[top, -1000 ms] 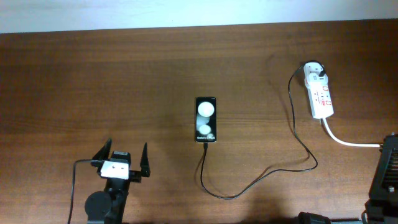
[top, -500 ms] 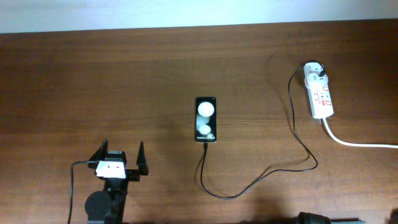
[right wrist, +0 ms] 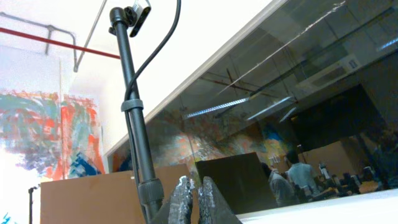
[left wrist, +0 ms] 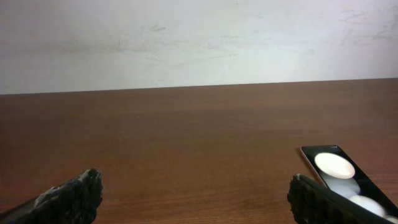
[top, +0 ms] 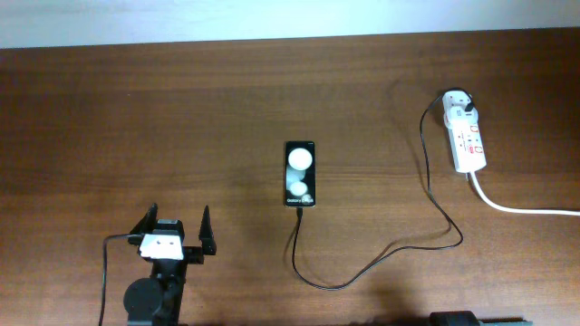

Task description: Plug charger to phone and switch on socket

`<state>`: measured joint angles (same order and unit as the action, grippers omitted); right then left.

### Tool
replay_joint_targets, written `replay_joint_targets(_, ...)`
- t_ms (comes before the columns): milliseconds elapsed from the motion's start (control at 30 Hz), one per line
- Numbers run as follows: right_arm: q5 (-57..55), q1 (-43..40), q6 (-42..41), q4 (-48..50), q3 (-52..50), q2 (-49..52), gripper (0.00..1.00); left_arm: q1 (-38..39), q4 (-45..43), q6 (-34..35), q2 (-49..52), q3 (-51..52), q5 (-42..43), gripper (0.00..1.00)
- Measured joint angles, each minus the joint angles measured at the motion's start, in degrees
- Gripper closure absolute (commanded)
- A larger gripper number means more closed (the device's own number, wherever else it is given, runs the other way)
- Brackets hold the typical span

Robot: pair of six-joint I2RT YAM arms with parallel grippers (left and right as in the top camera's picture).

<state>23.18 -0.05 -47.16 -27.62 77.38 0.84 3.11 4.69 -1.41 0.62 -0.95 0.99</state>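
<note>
Since a second ago the right arm has left the right edge of the overhead view, and the left tool [top: 175,228] has slid slightly to the left; over the last half second nothing else has shifted. We see the left tool released, its fingers spread wide over the near part of the tabletop [top: 136,109] and gripping nothing. The right tool [right wrist: 191,200] points up at the room, away from the tabletop. Its fingers are pressed together with nothing between them, as far as that view lets us tell.

The phone [top: 301,174] lies flat near the middle, its long axis running near to far. It is ahead and to the right of the left tool, well apart from it. The charger [top: 294,240] meets the phone's near short edge, loops right and climbs to its adapter [top: 458,102], seated at the far end of the socket [top: 468,143]. Whether the tip is fully home we cannot tell. The socket lies far right, so we judge its switch to be the right arm's job; the switch position is too small to read.
</note>
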Motion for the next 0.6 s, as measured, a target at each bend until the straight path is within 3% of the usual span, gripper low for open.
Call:
replay_joint_targets(67,-0.22,0.00,0.31,-0.04,-0.31,0.00,0.33,0.00,0.00,0.00,0.00,0.00,0.00,0.01)
replay_joint_targets(100,-0.50,0.00,0.63,0.02,-0.33,0.00,0.16,0.00,0.00,0.00,0.00,0.00,0.00,0.01)
replay_joint_targets(167,-1.42,0.00,0.66,0.02,-0.31,0.00,0.01,0.00,0.00,0.00,0.00,0.00,0.00,0.01)
replay_joint_targets(367,-13.70,0.07,0.59,5.42,-10.91,0.00,0.01,0.00,0.02,0.00,0.00,0.00,0.00,0.01)
replay_joint_targets(467,-21.11,0.07,0.57,14.69,-21.49,0.00,0.01,0.00,0.00,0.00,0.00,0.00,-0.02,0.01)
replay_joint_targets(600,-25.27,0.11,0.15,15.98,-34.36,0.02,0.01,0.00,0.02,0.00,0.00,0.00,0.00,0.01)
